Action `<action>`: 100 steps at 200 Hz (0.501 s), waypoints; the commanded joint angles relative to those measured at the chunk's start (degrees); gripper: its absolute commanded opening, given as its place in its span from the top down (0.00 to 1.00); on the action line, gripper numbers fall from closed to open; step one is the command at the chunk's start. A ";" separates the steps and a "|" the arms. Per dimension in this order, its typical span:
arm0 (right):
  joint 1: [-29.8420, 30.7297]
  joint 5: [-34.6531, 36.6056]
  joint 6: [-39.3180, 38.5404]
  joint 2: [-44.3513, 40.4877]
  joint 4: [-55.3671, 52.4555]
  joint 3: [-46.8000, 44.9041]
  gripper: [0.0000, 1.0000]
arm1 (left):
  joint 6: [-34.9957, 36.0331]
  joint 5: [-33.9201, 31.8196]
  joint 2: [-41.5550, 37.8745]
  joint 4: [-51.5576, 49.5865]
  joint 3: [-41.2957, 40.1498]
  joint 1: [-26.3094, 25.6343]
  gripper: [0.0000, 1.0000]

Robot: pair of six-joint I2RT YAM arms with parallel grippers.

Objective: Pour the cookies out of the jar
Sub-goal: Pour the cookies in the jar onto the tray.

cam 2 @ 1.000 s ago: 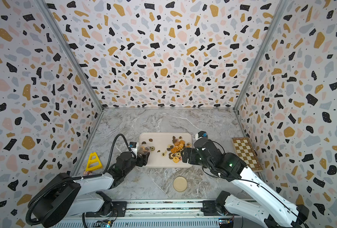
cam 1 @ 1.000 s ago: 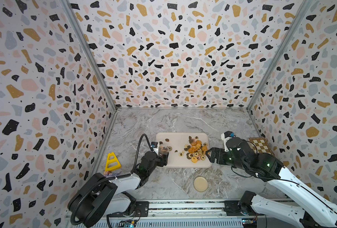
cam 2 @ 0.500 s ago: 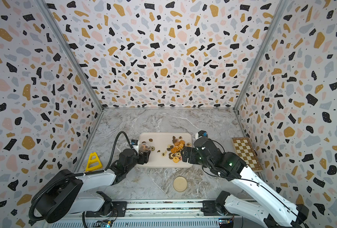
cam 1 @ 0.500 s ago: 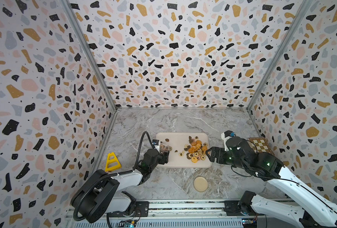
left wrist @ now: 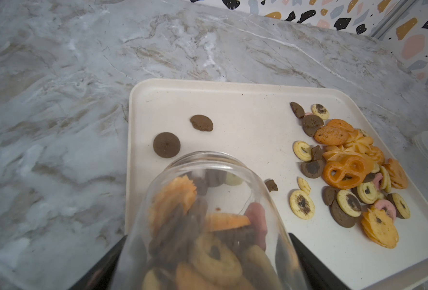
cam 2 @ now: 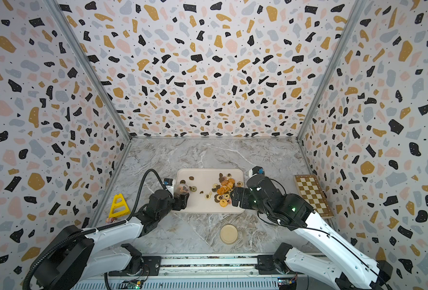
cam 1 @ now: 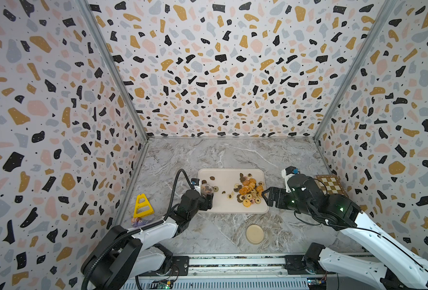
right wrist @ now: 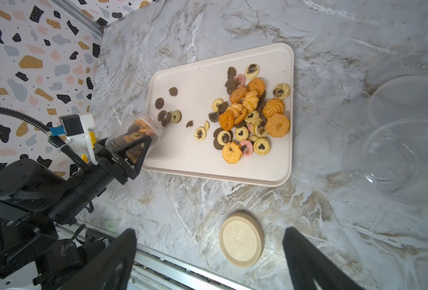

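While the left hand (cam 1: 208, 200) is clenched around a clear jar (left wrist: 202, 190), the jar lies tipped over almost on its side, its open mouth hanging just over the left edge of a cream tray (cam 1: 223, 203). This tray sits in the middle of a grey marble desk (cam 1: 207, 155). Some of the cookies (cam 1: 249, 192) are inside the jar, seen through its wall as orange, dark brown, cream and pink rounds. Most lie in a loose heap on the right part of the tray: golden-orange swirls, dark brown discs, cream ones with dark centres and a few pink rings. Several dark brown ones and a cream one lie scattered on the left part of the tray, just in front of the jar's mouth. At the tray's right edge, close to the heap, the right hand (cam 1: 266, 198) is released, its two black fingers wide apart with nothing between them. A round tan lid (cam 1: 254, 234) lies flat on the desk, nearer than the tray and apart from it. By the left wall stands a yellow triangular frame (cam 1: 142, 206). A small chessboard (cam 1: 330, 184) lies by the right wall. From the right wrist camera, two clear plastic bowls (right wrist: 406, 160) show on the desk to the right of the tray.
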 commanded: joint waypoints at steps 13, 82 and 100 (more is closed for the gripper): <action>-0.22 0.73 0.42 -0.93 -0.85 1.20 0.06 | -0.89 -0.22 -1.95 2.67 3.23 0.19 1.00; -0.28 0.50 0.16 -0.05 -0.71 1.68 0.07 | 2.18 0.37 0.59 -5.07 9.48 -0.30 1.00; -0.28 0.36 0.25 -0.19 -0.56 1.68 0.07 | -1.79 0.18 -0.04 -3.06 7.19 -0.33 1.00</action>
